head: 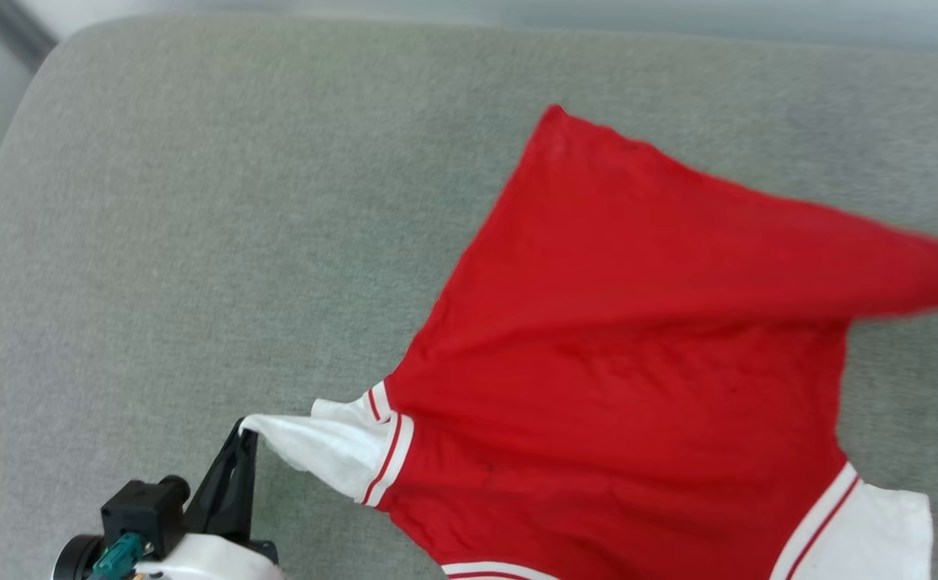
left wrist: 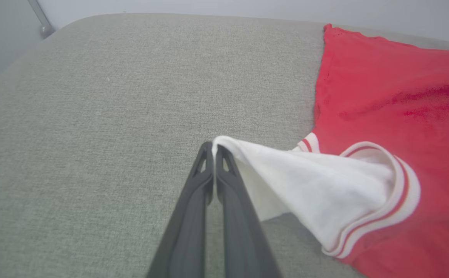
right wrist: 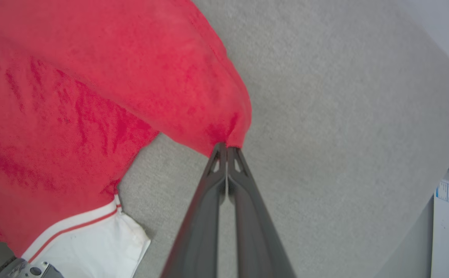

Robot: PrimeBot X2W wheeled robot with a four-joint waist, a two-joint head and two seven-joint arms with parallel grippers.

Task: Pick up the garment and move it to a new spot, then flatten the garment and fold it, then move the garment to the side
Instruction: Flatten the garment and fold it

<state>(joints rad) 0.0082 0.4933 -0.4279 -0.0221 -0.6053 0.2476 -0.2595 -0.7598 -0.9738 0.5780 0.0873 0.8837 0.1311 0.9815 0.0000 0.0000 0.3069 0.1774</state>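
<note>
A grey fabric-covered surface (head: 195, 201) with rounded corners fills the scene, with a pale wall behind it. The garment (head: 622, 338) lies toward the right side of the surface, partly resting on it and partly pulled up at two points.

It is a red shirt with white short sleeves, each sleeve joined to the body by a white band with a thin red stripe. The side facing up is plain red, with soft creases running toward the pulled corners.

The left hand (left wrist: 213, 148) has its two dark fingers pressed together on the tip of the nearer white sleeve, drawing it into a point. The right hand (right wrist: 227, 148) is pinching a red corner of the body at the far right, so the cloth stretches into a peak there.

Judging by this, the shirt is being spread out for flattening. It is not yet flat. The fold and the move to the side remain to be done.
</note>
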